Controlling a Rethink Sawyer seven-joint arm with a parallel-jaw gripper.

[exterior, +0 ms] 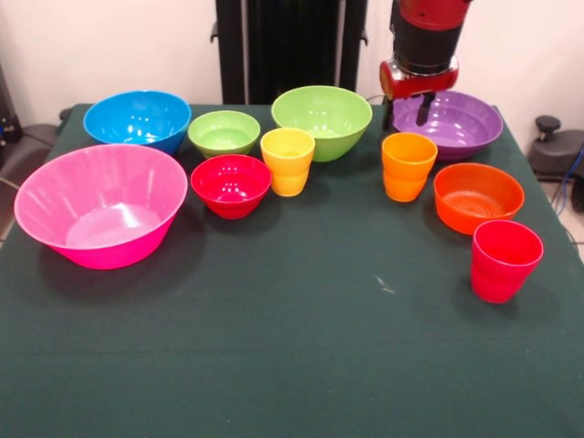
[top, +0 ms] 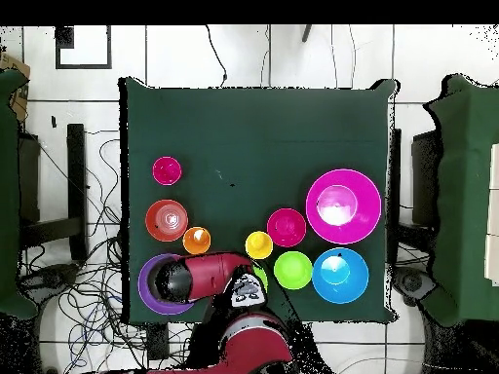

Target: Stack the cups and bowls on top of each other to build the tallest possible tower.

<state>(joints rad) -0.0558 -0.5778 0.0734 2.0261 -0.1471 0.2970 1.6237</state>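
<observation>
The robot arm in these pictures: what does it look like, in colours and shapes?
The arm is a thick round tube, glossy red on top with a black band below. It ends in a red block that carries the gripper, which has two short dark fingers. From overhead, the arm is red with black joints and a dark round end.

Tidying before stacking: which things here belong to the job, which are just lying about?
Job: yellow cup, orange cup, red cup, pink bowl, blue bowl, lime bowl, purple bowl, orange bowl, red bowl, green bowl.
Lying about: floor cables, side table.
</observation>
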